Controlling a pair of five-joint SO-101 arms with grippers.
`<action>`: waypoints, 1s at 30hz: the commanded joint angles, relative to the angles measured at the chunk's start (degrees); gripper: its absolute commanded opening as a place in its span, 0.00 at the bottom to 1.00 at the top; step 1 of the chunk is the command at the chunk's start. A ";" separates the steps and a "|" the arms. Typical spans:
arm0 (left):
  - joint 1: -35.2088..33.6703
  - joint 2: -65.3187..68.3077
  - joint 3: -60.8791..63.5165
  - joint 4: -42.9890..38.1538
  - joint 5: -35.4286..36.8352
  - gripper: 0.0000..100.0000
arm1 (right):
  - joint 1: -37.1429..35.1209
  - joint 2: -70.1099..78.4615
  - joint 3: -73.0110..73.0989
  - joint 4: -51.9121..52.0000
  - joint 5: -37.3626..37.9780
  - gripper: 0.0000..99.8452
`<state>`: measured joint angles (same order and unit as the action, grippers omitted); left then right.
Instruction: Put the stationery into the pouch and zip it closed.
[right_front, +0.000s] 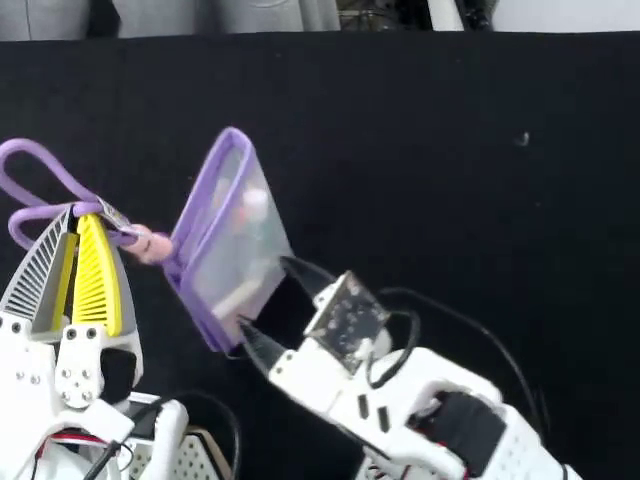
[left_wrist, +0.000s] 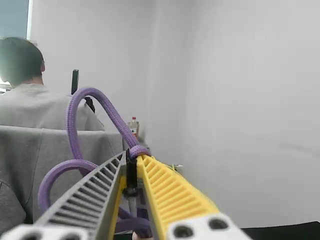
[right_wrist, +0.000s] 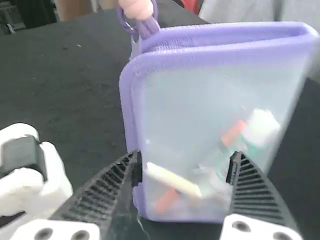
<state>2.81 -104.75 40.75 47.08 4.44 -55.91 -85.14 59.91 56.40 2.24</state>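
Part of the job looks done. The stationery (right_wrist: 170, 182), white and orange-red pieces, lies inside the pouch (right_wrist: 210, 115) and shows through its clear face. The purple zip band (right_wrist: 220, 42) along the pouch's upper edge reads as parted, with the mouth open. My judgement is that what is left is zipping the pouch closed, then letting go and setting the pouch down.

The left gripper (right_front: 82, 215) has its yellow and grey fingers clenched on the purple cord (left_wrist: 75, 125) that loops off the pouch's zip corner. A small pink charm (right_front: 150, 243) hangs between that grip and the pouch.

The right gripper (right_front: 268, 300) has its black fingers spread across the pouch's lower end, one at each side. It is open and does not clasp the pouch there.

The pouch is off the black table (right_front: 480, 150), held by the left gripper alone and tilted. In the high view its long axis runs from the near end at the right gripper up and away toward the table's far side. Its clear face turns toward the right arm. The zip corner with the charm points at the left gripper.
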 joint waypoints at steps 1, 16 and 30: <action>-0.04 2.99 -6.11 -1.85 -0.35 0.03 | -4.04 -0.04 3.30 -8.18 -0.53 0.28; 0.48 24.26 -22.55 2.64 -0.35 0.03 | 5.19 -0.13 6.81 -13.27 -0.09 0.28; 2.95 21.19 -22.55 5.54 -0.35 0.03 | 15.38 0.48 6.90 -24.26 0.09 0.28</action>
<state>2.90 -83.65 21.32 52.97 4.26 -41.58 -84.62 67.38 36.09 2.15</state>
